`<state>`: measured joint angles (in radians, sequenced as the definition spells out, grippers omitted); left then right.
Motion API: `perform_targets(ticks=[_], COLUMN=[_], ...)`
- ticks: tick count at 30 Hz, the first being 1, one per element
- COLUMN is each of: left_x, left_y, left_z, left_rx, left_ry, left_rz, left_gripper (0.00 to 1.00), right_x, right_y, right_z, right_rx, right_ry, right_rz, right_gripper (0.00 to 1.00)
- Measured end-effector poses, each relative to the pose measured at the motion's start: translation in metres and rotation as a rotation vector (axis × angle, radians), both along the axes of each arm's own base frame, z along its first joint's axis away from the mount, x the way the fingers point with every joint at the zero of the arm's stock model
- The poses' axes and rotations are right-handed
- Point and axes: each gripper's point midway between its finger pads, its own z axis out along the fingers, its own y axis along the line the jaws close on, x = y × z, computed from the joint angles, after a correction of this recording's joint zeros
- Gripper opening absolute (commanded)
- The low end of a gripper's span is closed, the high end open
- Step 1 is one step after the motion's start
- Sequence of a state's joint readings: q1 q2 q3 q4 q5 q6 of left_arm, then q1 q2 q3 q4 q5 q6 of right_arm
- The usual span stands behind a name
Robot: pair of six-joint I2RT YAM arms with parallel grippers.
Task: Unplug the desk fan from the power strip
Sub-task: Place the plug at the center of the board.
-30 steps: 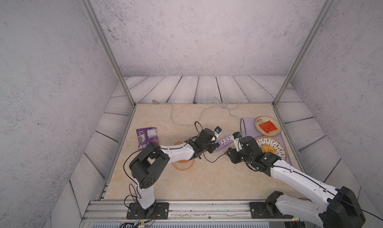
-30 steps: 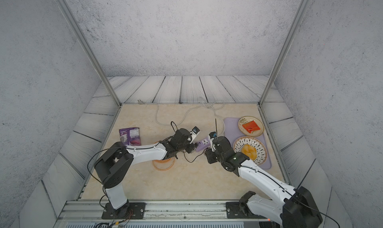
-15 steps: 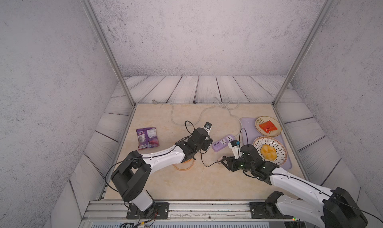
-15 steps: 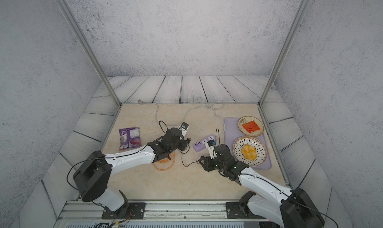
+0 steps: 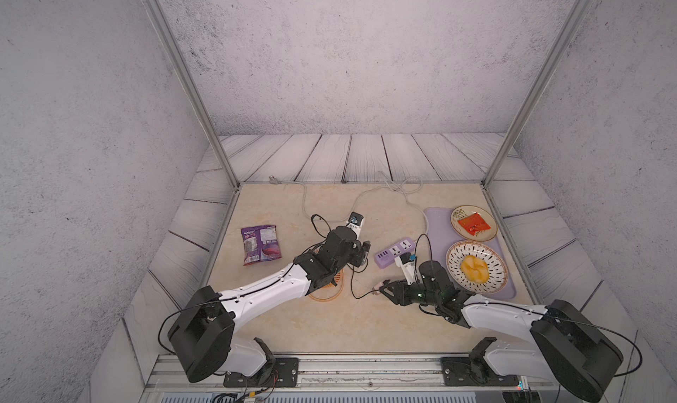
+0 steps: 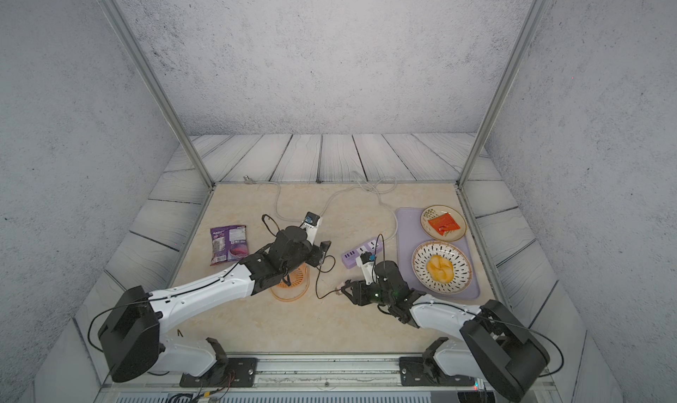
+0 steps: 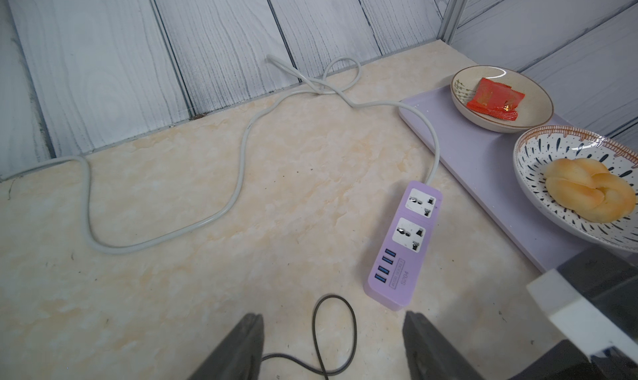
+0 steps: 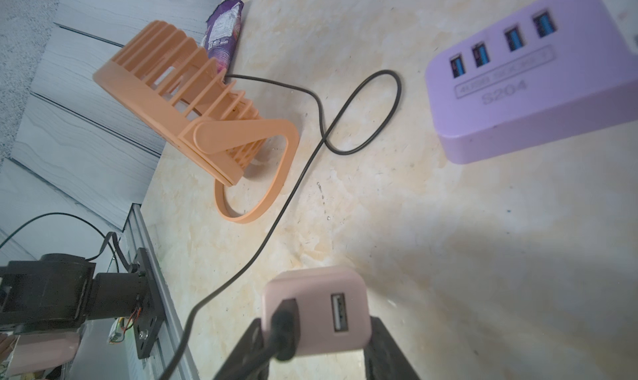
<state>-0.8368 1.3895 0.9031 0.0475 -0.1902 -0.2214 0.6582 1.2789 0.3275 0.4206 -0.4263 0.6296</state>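
We have the right hand (image 8: 316, 323) clamped on the plug (image 8: 348, 292), clear of the power strip (image 7: 404, 250). The left hand (image 7: 331, 340) is apart and empty just off the strip's USB end. The desk fan (image 8: 179, 95) sits well beyond that end. If we haul the plug away, the cord (image 8: 276, 216) could go taut and tip the fan.

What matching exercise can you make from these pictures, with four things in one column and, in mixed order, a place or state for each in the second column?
Things:
1. plug
2. power strip
3. red packet
4. left claw

Places or states:
A. open, holding nothing
B. in the plain dish on the tray
C. held by the right claw, out of the sockets
D. lying on the table, both sockets empty

Pairs: 1-C, 2-D, 3-B, 4-A
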Motion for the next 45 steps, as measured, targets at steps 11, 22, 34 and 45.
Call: perform_targets(ticks=[11,22,34,45], left_x=[-0.005,-0.007,-0.007,-0.007], left_y=[0.003,0.010,0.012,0.015], left_z=[0.007,0.012,0.015,0.012], left_rx=[-0.031,-0.044,-0.052,-0.044], left_ry=[0.003,-0.003,-0.009,-0.005], left_rz=[0.005,0.017,0.022,0.031], left_gripper=[0.70,0.70,0.70,0.72], right_x=[-0.001,-0.002,-0.010,-0.021], right_y=[0.004,-0.007,-0.038,-0.056], right_z=[-0.013,-0.019,-0.029,-0.036], right_rx=[0.027,-0.040,-0.218,-0.314], right_ry=[0.032,0.034,0.047,0.075], right_rz=[-0.004,-0.028,-0.072,-0.077], right_gripper=[0.27,0.52,0.61,0.61])
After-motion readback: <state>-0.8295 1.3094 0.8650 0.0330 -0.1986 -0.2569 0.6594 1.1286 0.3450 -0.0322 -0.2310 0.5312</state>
